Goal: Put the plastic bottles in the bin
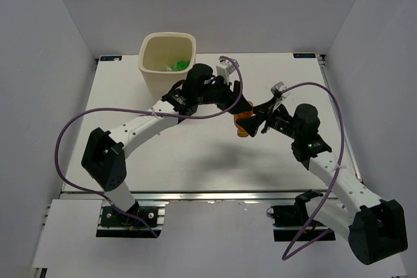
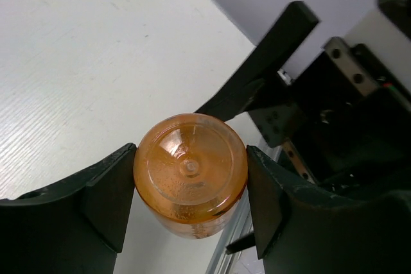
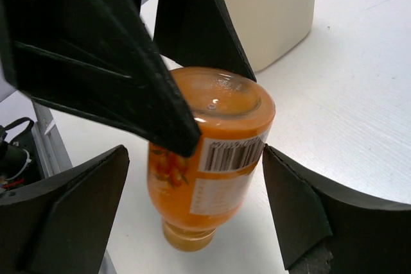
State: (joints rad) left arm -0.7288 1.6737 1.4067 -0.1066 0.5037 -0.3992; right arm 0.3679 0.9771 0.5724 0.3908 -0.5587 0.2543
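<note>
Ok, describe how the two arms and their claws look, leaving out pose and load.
The left arm and right arm match: white tubular links between chunky black joint housings. A thin purple cable loops loosely along each. The left claw and right claw each have two matte black wedge-shaped fingers. No markings are readable.

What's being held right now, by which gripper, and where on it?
The left gripper is shut on the orange bottle, its fingers pinching opposite sides near the base end. The right gripper is open, flanking the bottle's body without gripping it.
</note>
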